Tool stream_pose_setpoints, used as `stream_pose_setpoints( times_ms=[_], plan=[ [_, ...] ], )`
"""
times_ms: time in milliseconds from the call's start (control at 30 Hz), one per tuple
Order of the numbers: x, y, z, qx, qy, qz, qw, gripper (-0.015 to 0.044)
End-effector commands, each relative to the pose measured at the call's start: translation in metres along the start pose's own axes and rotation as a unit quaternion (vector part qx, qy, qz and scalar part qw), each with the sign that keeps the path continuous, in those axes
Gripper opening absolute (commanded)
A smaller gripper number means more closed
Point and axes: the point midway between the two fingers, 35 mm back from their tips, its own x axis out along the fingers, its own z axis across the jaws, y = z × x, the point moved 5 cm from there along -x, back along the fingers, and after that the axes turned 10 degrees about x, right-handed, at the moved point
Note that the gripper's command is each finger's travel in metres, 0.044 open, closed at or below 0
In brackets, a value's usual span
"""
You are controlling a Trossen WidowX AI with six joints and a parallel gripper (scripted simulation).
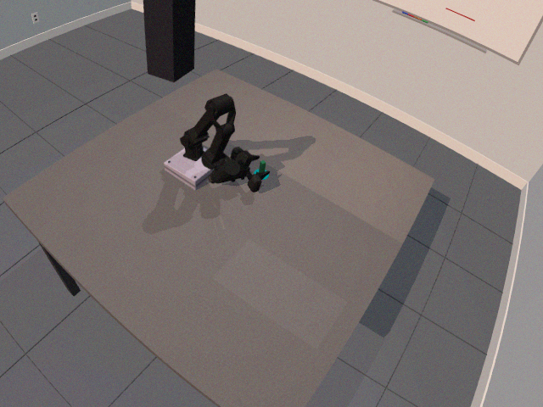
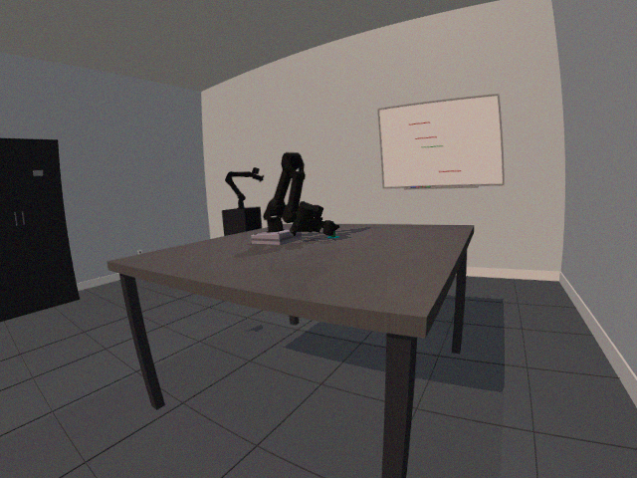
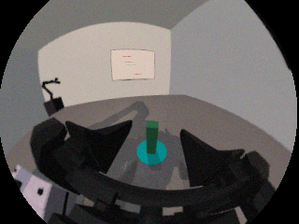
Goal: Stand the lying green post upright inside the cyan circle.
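The green post (image 1: 262, 166) (image 3: 151, 137) stands upright on the cyan circle (image 2: 334, 237) (image 3: 161, 152), with its base near the middle of it. My gripper (image 1: 263, 164) (image 3: 156, 127) is open and low over the table, one finger on each side of the post. In the wrist view there is a gap between the post and each finger. In the exterior view the dark gripper hides the post, and only a sliver of the circle shows.
The arm's pale base plate (image 1: 186, 168) (image 2: 270, 237) (image 3: 35, 189) lies on the brown table (image 1: 175, 284) (image 2: 288, 272) behind the gripper. A black pedestal (image 1: 169, 43) (image 2: 240, 220) with a second arm (image 2: 236, 187) stands beyond the table.
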Motion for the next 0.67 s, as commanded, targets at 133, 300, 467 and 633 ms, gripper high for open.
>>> stream_pose_setpoints(
  times_ms=[133,300,467,633],
  plan=[
    [-0.002,-0.023,0.001,-0.019,-0.002,-0.002,1.000,0.0400],
    [-0.004,-0.038,0.004,-0.029,-0.004,-0.004,1.000,0.0400],
    [-0.006,-0.052,0.010,-0.039,-0.006,-0.005,0.999,0.0400],
    [-0.008,-0.066,0.016,-0.048,-0.008,-0.006,0.999,0.0400]
  ],
)
